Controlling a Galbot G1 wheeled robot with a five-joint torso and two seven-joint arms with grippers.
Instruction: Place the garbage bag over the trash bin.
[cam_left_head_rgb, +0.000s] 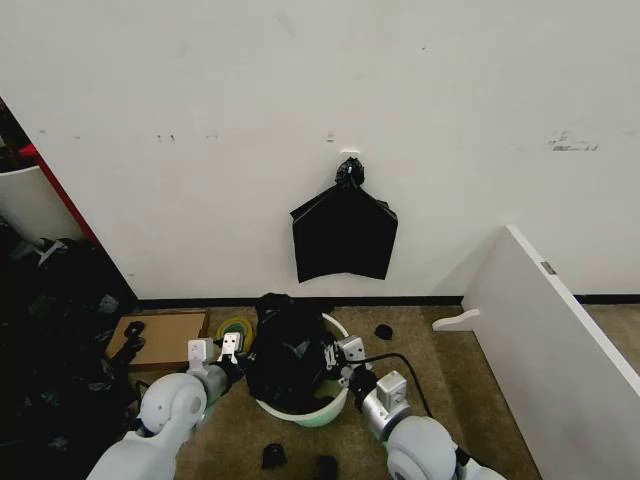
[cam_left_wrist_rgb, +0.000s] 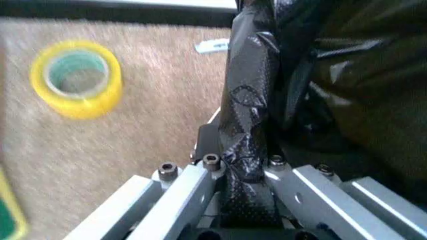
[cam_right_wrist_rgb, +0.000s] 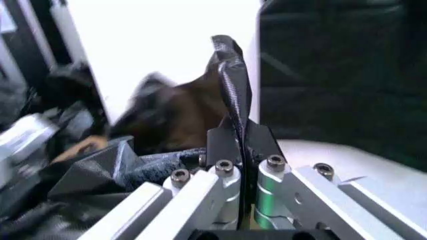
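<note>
The glossy, wrinkled black garbage bag is held up over the round white trash bin on the floor below the wall. My left gripper is at the bag's left side, shut on a fold of its film. My right gripper is at the bag's right side, over the bin's rim, shut on a thin upright strip of the bag. The bin's inside is partly hidden by the bag.
A flat black bag hangs from a hook on the wall. A yellow tape roll and a brown cardboard box lie left of the bin. A white panel stands at the right. Dark clutter fills the left side.
</note>
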